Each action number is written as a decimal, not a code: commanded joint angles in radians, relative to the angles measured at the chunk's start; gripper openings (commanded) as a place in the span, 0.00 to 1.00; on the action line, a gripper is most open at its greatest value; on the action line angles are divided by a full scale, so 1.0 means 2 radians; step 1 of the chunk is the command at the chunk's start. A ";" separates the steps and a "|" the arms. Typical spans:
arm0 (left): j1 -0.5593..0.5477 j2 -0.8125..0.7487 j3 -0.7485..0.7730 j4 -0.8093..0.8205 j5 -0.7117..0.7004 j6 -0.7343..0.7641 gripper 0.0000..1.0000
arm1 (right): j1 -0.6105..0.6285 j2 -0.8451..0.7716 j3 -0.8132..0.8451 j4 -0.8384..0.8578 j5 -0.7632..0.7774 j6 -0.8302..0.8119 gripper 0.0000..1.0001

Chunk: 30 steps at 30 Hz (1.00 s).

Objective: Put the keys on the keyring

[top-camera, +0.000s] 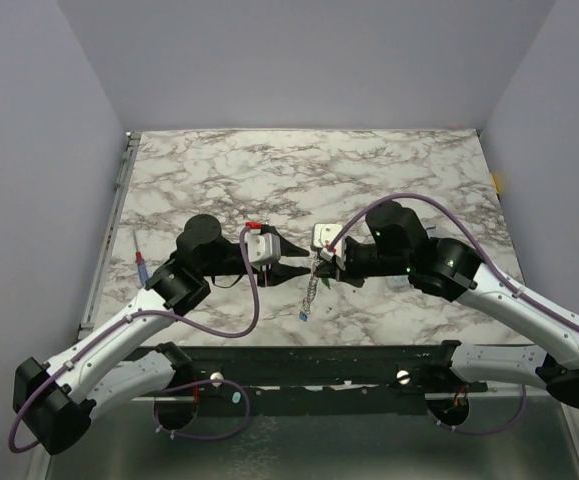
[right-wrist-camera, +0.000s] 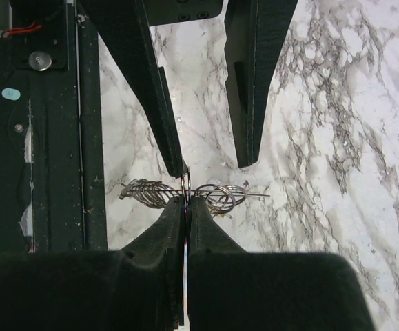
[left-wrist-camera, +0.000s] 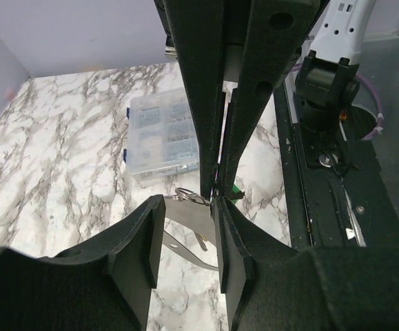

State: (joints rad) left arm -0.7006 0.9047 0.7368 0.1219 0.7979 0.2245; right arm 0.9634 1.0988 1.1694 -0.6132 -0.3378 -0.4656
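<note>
The keyring [right-wrist-camera: 220,196] is a bunch of thin silver loops with a fine chain [right-wrist-camera: 144,192]. My right gripper [right-wrist-camera: 187,201] is shut on it above the marble table. In the top view the chain [top-camera: 312,288] hangs down from the right gripper [top-camera: 321,265], with a small blue key [top-camera: 304,314] at its lower end. My left gripper [top-camera: 304,260] faces it with its jaws open. One of its fingers [right-wrist-camera: 175,155] touches the ring at the right gripper's tips; the other finger [right-wrist-camera: 249,148] stands apart. In the left wrist view, a silver loop [left-wrist-camera: 185,196] and a green bit [left-wrist-camera: 236,190] show beside the shut right fingers [left-wrist-camera: 206,103].
A clear plastic box [left-wrist-camera: 161,134] stands on the marble behind the right gripper. A screwdriver with a red-and-blue handle [top-camera: 141,262] lies near the table's left edge. The black mounting rail [top-camera: 309,365] runs along the near edge, under both arms.
</note>
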 commanded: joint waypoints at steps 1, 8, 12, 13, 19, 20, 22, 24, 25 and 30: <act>-0.011 0.016 0.021 -0.031 0.018 0.014 0.40 | 0.004 0.000 0.000 0.007 0.003 -0.006 0.01; -0.015 0.022 0.024 -0.039 0.022 0.019 0.32 | 0.004 0.000 -0.005 0.013 0.002 -0.005 0.01; -0.021 0.024 0.023 -0.041 0.023 0.020 0.31 | 0.004 0.003 -0.005 0.017 0.007 -0.005 0.01; -0.022 0.024 0.023 -0.042 0.023 0.020 0.31 | 0.004 0.004 -0.005 0.018 0.011 -0.005 0.01; -0.026 0.014 0.018 -0.043 0.025 0.026 0.40 | 0.004 0.003 -0.008 0.023 0.021 -0.002 0.01; -0.026 0.012 0.018 -0.043 0.027 0.027 0.40 | 0.004 0.003 -0.009 0.024 0.023 -0.003 0.01; -0.026 0.011 0.017 -0.043 0.029 0.029 0.41 | 0.004 0.002 -0.008 0.024 0.024 -0.002 0.01; -0.026 0.013 0.018 -0.043 0.027 0.029 0.40 | 0.004 0.001 -0.007 0.024 0.021 -0.002 0.01; -0.026 0.016 0.019 -0.043 0.027 0.030 0.38 | 0.004 0.001 -0.006 0.023 0.021 -0.002 0.01; -0.029 0.027 0.022 -0.044 0.034 0.031 0.31 | 0.004 0.001 -0.005 0.023 0.017 0.000 0.01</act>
State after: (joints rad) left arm -0.7425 0.9417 0.7612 0.0563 0.8124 0.2745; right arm 0.9634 1.1027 1.1599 -0.6304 -0.3210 -0.4690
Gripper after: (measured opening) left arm 0.338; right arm 0.043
